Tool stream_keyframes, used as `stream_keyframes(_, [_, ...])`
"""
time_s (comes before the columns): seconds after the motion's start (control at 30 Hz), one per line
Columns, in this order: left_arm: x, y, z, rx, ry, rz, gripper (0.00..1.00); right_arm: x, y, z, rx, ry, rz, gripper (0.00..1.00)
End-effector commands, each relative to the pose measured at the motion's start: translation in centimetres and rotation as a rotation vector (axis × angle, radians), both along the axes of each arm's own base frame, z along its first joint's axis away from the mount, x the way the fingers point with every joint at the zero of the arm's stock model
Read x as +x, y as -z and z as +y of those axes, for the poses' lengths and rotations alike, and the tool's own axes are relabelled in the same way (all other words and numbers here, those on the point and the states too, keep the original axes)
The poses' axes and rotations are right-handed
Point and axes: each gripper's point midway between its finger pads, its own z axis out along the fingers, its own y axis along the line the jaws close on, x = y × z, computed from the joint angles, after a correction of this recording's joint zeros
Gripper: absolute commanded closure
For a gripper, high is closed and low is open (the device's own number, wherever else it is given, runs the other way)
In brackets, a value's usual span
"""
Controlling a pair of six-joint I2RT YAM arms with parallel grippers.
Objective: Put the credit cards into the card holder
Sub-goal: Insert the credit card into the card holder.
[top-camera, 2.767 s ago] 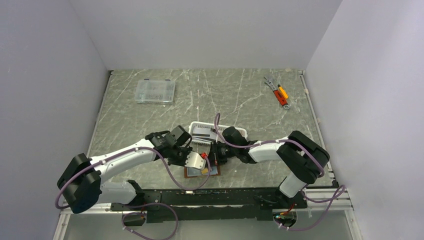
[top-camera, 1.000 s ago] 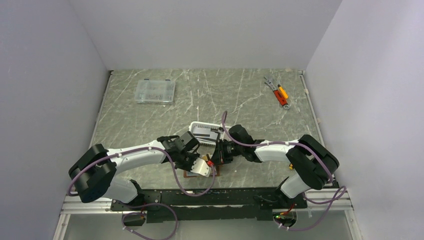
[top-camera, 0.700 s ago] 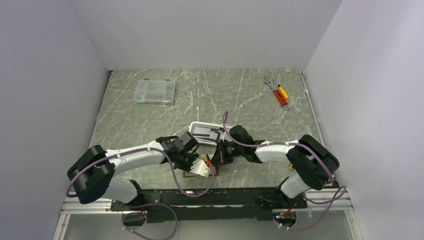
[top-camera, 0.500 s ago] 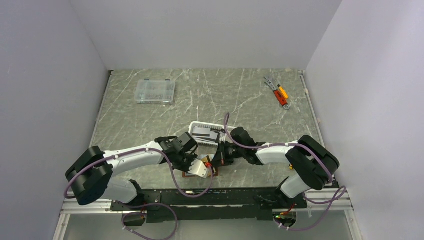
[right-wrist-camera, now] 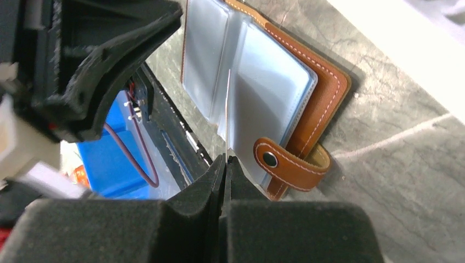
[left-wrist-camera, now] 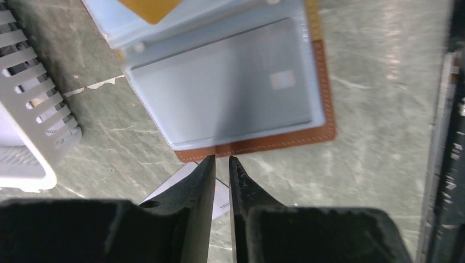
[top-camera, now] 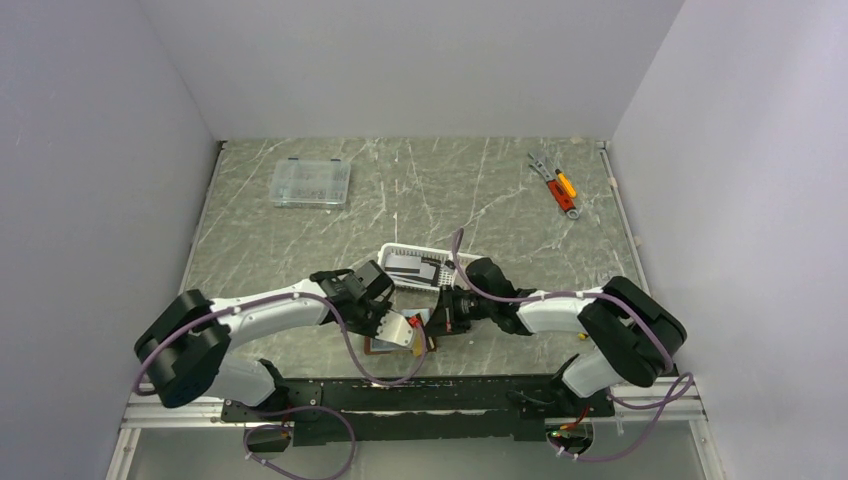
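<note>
Lying open at the near middle of the bench (top-camera: 450,190), card holder (right-wrist-camera: 323,93): brown leather, snap tab, pale blue leaves fanned out. Right end effector (right-wrist-camera: 226,162): jaws apart a moment ago, now pressed together and clamped on a thin sheet (right-wrist-camera: 227,109) that stands edge-on among the leaves; whether it is a holder leaf or a card cannot be told. Left end effector (left-wrist-camera: 221,163): jaws a narrow slit apart, nothing seen between them, poised at the holder's brown edge. Both arms have stayed close in over the holder, which the overhead view now mostly hides. Contents so far: grey card (left-wrist-camera: 225,93) in one sleeve, orange-gold card (left-wrist-camera: 151,5) in the next. Remaining cards (top-camera: 405,265): in the white basket (top-camera: 415,247), just far of the holder. Judgement: the fresh pinch likely parts a pocket for the next card; task partway done.
</note>
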Motion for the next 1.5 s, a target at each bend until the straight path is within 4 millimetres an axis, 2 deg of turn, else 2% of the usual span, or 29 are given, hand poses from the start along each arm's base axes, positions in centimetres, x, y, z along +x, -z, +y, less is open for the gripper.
stream_keyframes(0.0, [2.1, 1.5, 0.1, 0.053, -0.037, -0.063, 0.79, -0.2, -1.0, -0.3, 0.023, 0.005, -0.037, 1.00])
stream_keyframes(0.4, [0.5, 2.0, -1.4, 0.029, 0.043, -0.004, 0.80, 0.2, -2.6, 0.1, 0.064, 0.001, -0.072, 1.00])
stream_keyframes(0.73, [0.4, 2.3, -1.7, 0.045, 0.072, -0.015, 0.80, 0.5, -1.4, 0.6, 0.088, -0.035, -0.024, 1.00])
stream_keyframes(1.1, [0.3, 2.4, -1.3, 0.060, 0.071, -0.022, 0.81, 0.6, -2.1, 0.8, 0.159, -0.043, -0.022, 1.00])
stream_keyframes(1.47, [0.3, 2.3, -1.1, 0.062, 0.066, -0.029, 0.81, 0.6, -0.4, 0.7, 0.113, -0.043, 0.015, 1.00])
